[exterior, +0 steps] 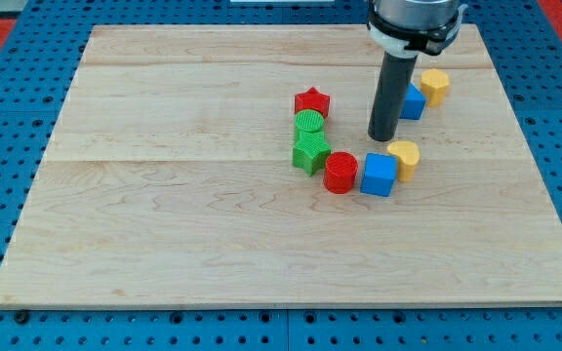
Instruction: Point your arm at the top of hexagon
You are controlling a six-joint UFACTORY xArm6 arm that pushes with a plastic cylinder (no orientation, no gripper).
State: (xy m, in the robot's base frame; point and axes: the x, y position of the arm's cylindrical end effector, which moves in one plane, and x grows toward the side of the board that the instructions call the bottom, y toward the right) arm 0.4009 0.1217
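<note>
- Pale wooden board (213,244) lies on a blue perforated table (8,146); 8 small plastic blocks sit right of the board's centre.
- Yellow hexagon block (436,85), the task's thing, stands far right, touching a blue block (414,100) on its near-left side, the blue one partly hidden by the rod.
- My tip (382,137), the end of a straight dark rod, is near and left of the yellow hexagon, just far of a yellow heart-shaped block (405,156); no claw is fitted, so there is nothing to open or close.
- Blue cube (380,175) touches the yellow heart; a red cylinder (341,173) sits at its left.
- Red star block (311,101), green cylinder (308,123) and green star-like block (310,151) form a column running far to near.
</note>
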